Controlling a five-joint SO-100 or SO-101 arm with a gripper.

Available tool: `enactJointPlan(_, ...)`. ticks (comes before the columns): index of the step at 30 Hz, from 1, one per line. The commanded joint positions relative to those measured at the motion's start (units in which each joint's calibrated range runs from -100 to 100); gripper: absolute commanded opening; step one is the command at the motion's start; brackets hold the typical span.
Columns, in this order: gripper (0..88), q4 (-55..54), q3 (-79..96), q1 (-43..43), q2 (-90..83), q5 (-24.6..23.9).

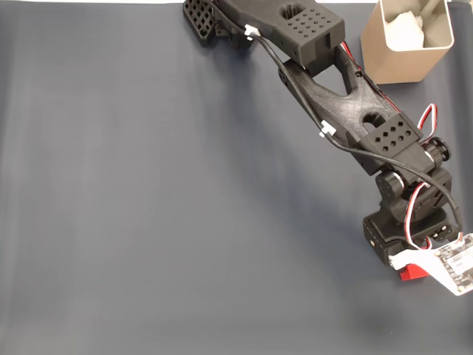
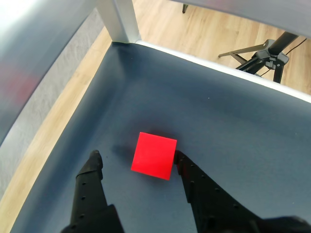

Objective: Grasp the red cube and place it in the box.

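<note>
In the wrist view we see the hand [image 2: 137,156] wide open, holding nothing. The red cube [image 2: 154,155] lies on the dark desk [image 2: 233,126] between its fingers, touching the right one. The box [image 1: 408,46] stands at the far right corner in the fixed view.

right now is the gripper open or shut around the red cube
Open. In the wrist view the gripper has its fingers spread either side of the red cube; the right finger is at its edge, the left stands apart.

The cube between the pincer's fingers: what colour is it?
Bright red cube, clearest in the wrist view.
</note>
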Motion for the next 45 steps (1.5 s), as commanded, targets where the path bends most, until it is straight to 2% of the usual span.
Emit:
enactJointPlan(1, 33.3, -0.9, -1.2, -0.7, -5.6, 0.6)
enactJointPlan(37, 33.0, -1.7, -1.9, -2.4, -6.3, 1.3)
enactJointPlan(45, 28.8, -1.5, -1.0, -1.5, -6.2, 1.5)
